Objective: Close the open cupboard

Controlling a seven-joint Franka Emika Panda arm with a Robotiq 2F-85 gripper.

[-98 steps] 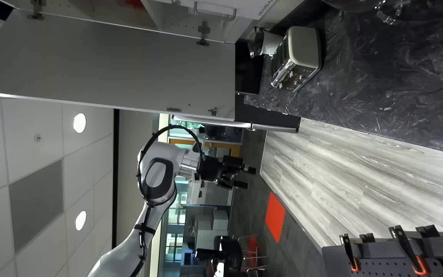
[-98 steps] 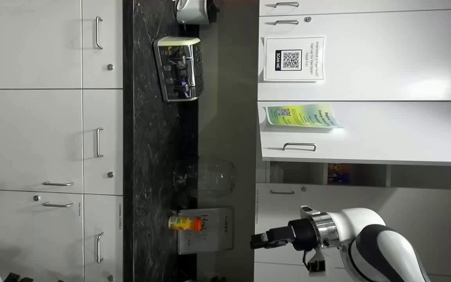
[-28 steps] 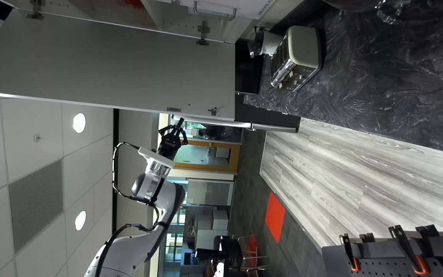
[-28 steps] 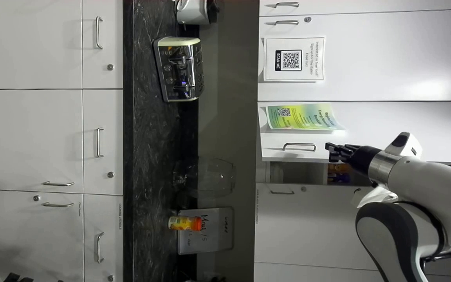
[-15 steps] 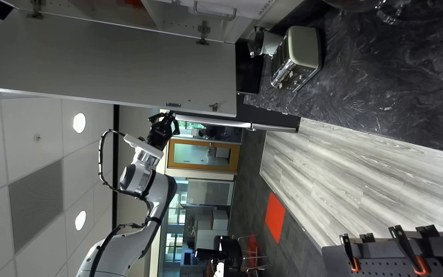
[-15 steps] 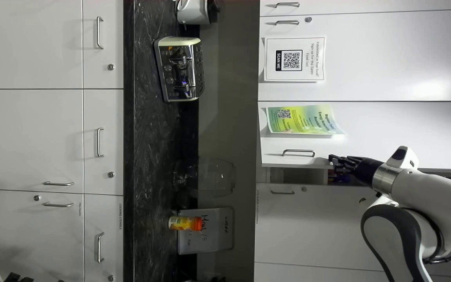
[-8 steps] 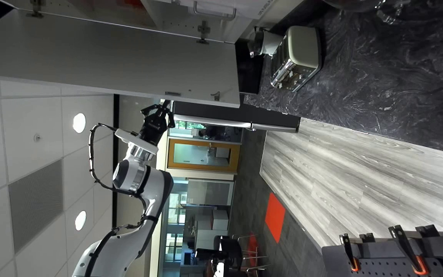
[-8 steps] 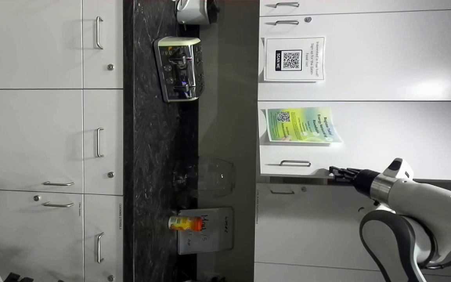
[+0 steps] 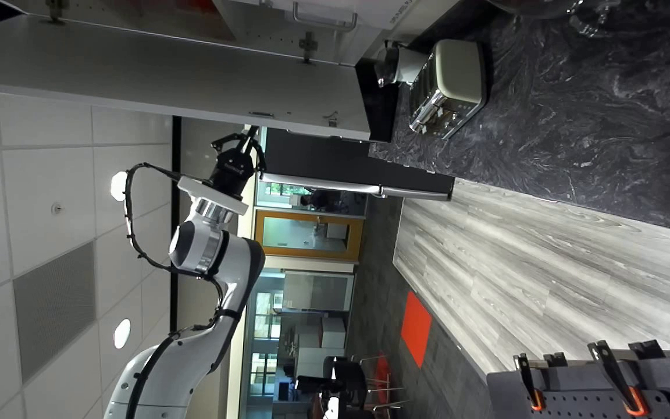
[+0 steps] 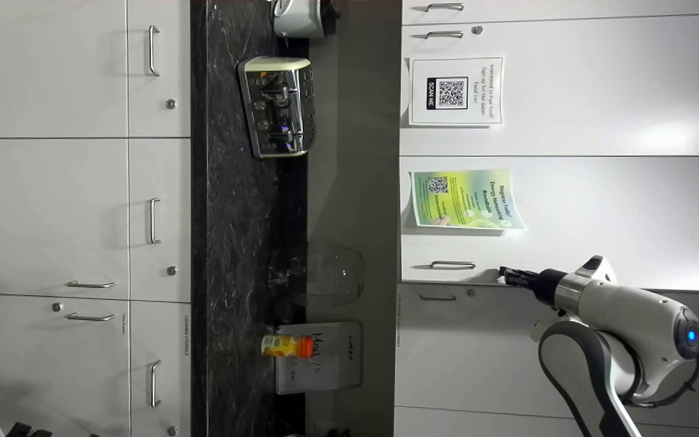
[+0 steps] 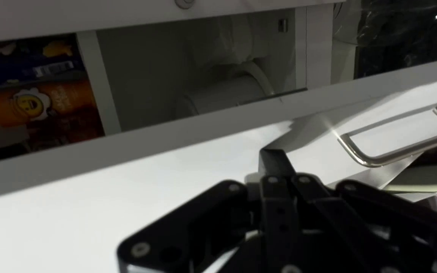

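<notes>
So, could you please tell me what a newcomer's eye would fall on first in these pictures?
Probably the white robot arm, its black hand at the free edge of the part-open cupboard door in both exterior views. Next, perhaps, the yellow-green flyer on that door, and the red patch on the dark carpet in an exterior view.

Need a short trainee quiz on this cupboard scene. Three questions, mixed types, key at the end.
1. True or false: the fingers grip the handle on the door.
2. The cupboard is: A) fully shut; B) partly open; C) missing its door.
3. What on the door bears a QR code?

Key:
1. False; they are apart from it, near the door's edge.
2. B; the wrist view looks inside past the door.
3. The flyer.
</notes>
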